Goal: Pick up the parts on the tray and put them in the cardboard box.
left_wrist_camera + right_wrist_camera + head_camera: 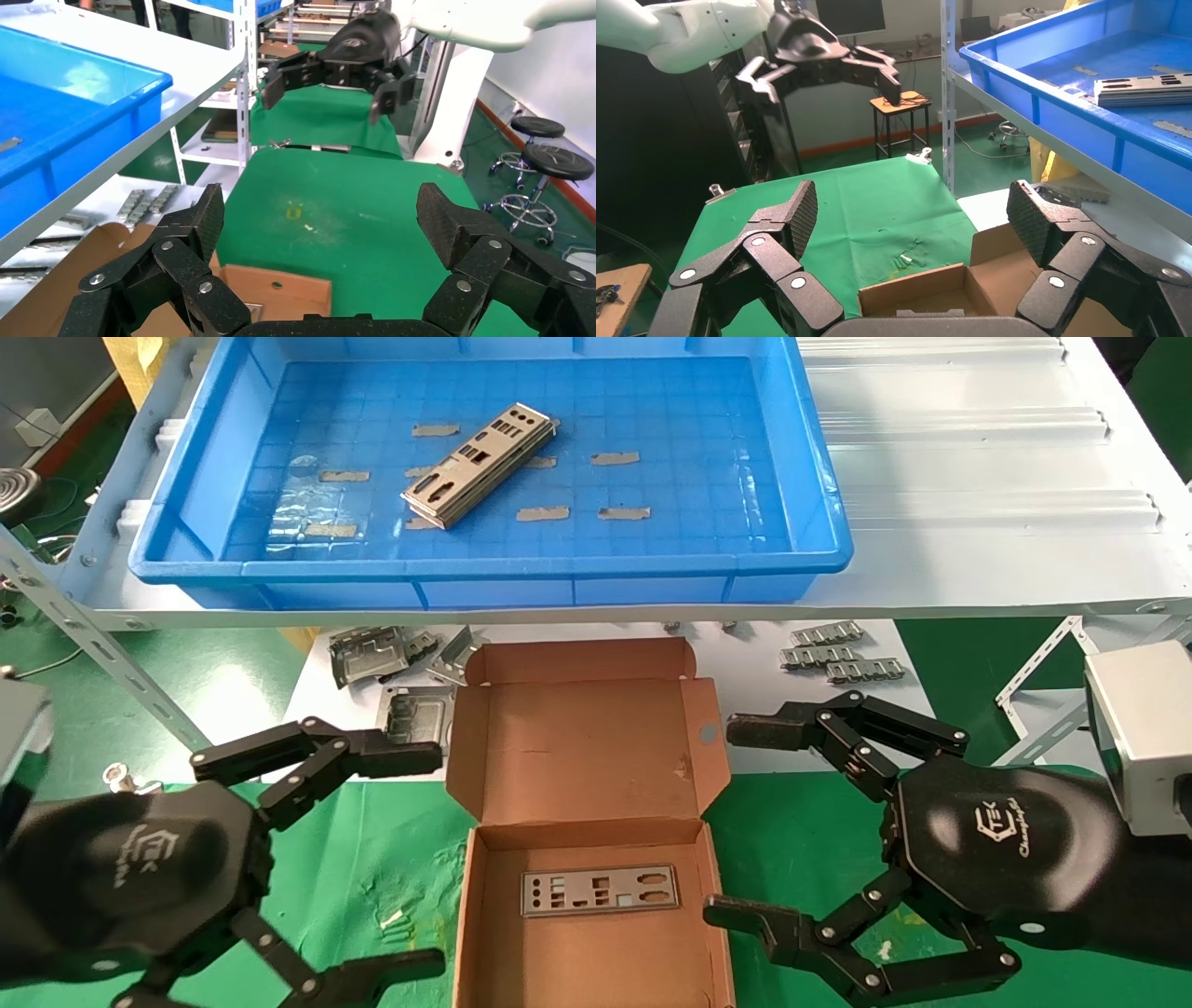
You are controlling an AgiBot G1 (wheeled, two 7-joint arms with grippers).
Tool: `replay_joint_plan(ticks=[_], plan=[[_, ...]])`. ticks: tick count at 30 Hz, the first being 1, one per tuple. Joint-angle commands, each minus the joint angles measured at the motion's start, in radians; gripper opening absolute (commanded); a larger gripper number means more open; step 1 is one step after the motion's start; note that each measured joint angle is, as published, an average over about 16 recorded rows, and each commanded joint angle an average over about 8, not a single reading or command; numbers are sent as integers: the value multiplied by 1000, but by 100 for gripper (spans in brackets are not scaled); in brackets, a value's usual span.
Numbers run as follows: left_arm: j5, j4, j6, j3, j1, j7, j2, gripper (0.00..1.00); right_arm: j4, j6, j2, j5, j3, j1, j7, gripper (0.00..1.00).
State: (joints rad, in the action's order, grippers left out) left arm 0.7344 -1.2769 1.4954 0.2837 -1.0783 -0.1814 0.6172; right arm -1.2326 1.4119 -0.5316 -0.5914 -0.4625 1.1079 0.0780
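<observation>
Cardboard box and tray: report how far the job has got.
Done: one part lies flat in the cardboard box. In hand: nothing; the left pincer and right pincer flank the box, both open and empty. Left: a stack of parts sits in the tray.

Head view: we look forward and steeply down from above, taking in the tray (819, 458) on its shelf and the open cardboard box (587, 840) below. Wrist views: low, close behind each arm's own spread fingers, facing across the green table (351, 210) toward the opposite arm. All three share the box and tray.
</observation>
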Motion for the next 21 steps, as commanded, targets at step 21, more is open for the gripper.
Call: replay_joint_plan(ticks=[21], plan=[[-9, -15, 1, -8, 8, -9, -12, 100, 0, 0, 0, 0, 0, 0, 0, 100]])
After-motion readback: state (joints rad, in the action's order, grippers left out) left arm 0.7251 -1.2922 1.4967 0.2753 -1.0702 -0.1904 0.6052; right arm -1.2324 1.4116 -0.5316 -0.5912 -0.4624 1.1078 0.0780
